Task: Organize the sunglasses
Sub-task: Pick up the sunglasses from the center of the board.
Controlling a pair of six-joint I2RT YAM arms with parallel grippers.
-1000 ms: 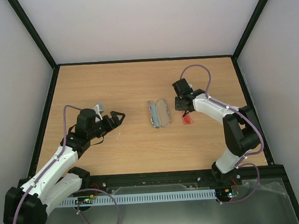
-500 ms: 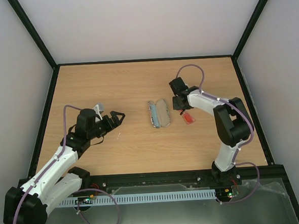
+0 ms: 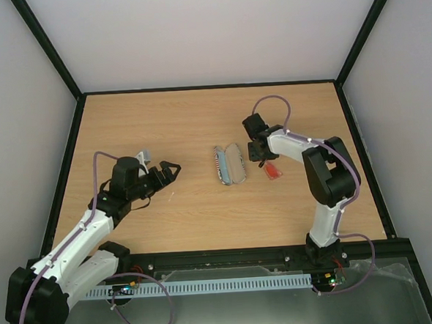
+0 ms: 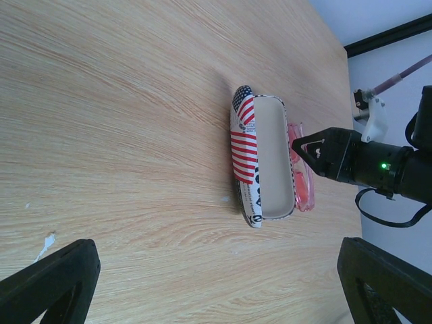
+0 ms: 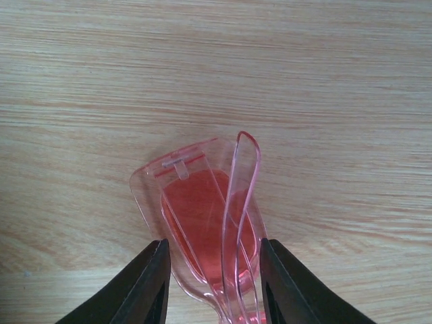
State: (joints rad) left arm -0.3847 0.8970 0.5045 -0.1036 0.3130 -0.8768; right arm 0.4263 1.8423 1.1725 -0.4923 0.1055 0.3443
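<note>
Right wrist view has the right pincer (image 5: 212, 251) straddling the sunglasses (image 5: 206, 223), flat on the desk (image 5: 337, 67) just beside the open case (image 4: 260, 162), clamped or merely touching I cannot tell, likely to load them; left pincer (image 4: 212, 253) gapes apart.

The right claw (image 3: 263, 157) has drawn leftward, nearer the case (image 3: 229, 164) (its elbow folding inward), over the sunglasses (image 3: 273, 172).

Light wood worktop (image 3: 199, 119): open flag-print case (image 3: 229, 164) lying mid-worktop; red sunglasses (image 3: 273, 171) just beside it, R side.
</note>
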